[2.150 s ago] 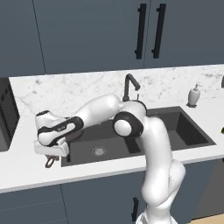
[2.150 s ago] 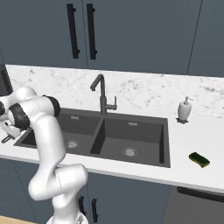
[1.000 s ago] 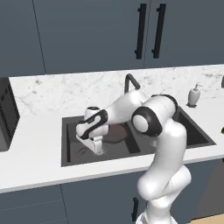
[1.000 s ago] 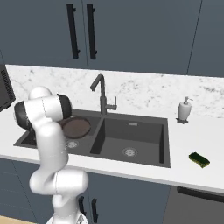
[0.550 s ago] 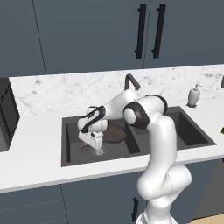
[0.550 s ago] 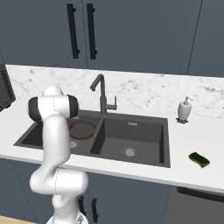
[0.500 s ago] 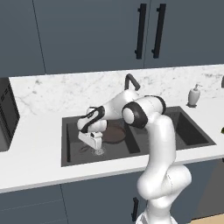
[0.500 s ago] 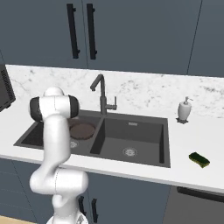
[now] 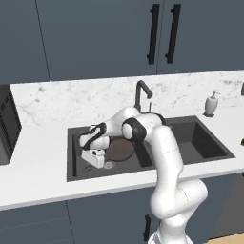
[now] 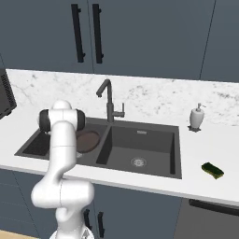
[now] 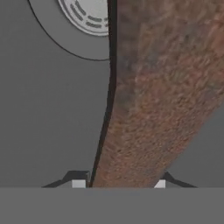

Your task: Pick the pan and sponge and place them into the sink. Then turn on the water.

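Note:
The dark-brown pan (image 9: 119, 148) lies in the left basin of the dark grey sink (image 9: 200, 143), also seen as a brown disc (image 10: 87, 140) behind my arm. My gripper (image 9: 93, 159) is low in that basin, at the pan's left end. In the hand view the brown pan (image 11: 144, 113) runs up between my two fingertips (image 11: 78, 183) and fills the gap, so the gripper is shut on it. A silver drain (image 11: 89, 15) lies just beyond. The yellow-and-green sponge (image 10: 212, 170) rests on the counter right of the sink. No water runs from the faucet (image 10: 108, 95).
A white soap dispenser (image 10: 196, 117) stands behind the sink's right corner. A dark appliance (image 9: 7, 128) sits on the counter at the far left. The right basin (image 10: 140, 147) holds only its drain. Cabinet doors with dark handles hang above.
The arm has carried the pan from the counter's left side into the left basin and lowered it. Over the last half second it has moved left and down.

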{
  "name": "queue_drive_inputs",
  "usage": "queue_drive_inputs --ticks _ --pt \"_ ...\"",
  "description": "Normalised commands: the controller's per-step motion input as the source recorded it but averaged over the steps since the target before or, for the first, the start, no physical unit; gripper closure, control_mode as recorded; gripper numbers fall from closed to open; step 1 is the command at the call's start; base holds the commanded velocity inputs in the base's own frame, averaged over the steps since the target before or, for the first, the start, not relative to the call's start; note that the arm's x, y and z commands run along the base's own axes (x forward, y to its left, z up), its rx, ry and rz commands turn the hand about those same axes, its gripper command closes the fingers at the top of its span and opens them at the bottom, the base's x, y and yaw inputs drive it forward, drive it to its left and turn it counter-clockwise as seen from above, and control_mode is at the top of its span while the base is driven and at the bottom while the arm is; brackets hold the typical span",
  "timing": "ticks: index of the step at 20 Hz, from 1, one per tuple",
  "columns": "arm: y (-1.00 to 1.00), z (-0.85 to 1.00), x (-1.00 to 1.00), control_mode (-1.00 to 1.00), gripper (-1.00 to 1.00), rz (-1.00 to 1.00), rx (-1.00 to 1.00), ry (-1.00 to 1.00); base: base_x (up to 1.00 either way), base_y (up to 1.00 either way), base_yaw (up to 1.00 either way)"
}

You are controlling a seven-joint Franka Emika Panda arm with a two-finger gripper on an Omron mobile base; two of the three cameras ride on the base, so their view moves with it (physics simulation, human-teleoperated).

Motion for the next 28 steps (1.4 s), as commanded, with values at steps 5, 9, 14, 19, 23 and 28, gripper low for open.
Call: queue_drive_inputs --ticks 5,9,14,19,23,28 --pt "0.41 -0.46 0.22 -1.0 1.0 -0.01 0.0 0.0 0.0 0.0 0.0" --pt "0.46 -0.41 0.2 -1.0 1.0 -0.03 0.0 0.0 0.0 0.0 0.0" --pt "0.37 -0.38 0.24 -1.0 1.0 -0.03 0.0 0.0 0.0 0.0 0.0" --pt "0.13 -0.43 0.26 -1.0 1.0 -0.05 0.0 0.07 0.0 0.0 0.0" --pt "0.01 -0.38 0.09 -1.0 -1.0 -0.05 0.0 0.04 0.0 0.0 0.0" --pt "0.0 -0.16 0.0 -1.0 -1.0 -0.05 0.0 0.0 0.0 0.0 0.0"
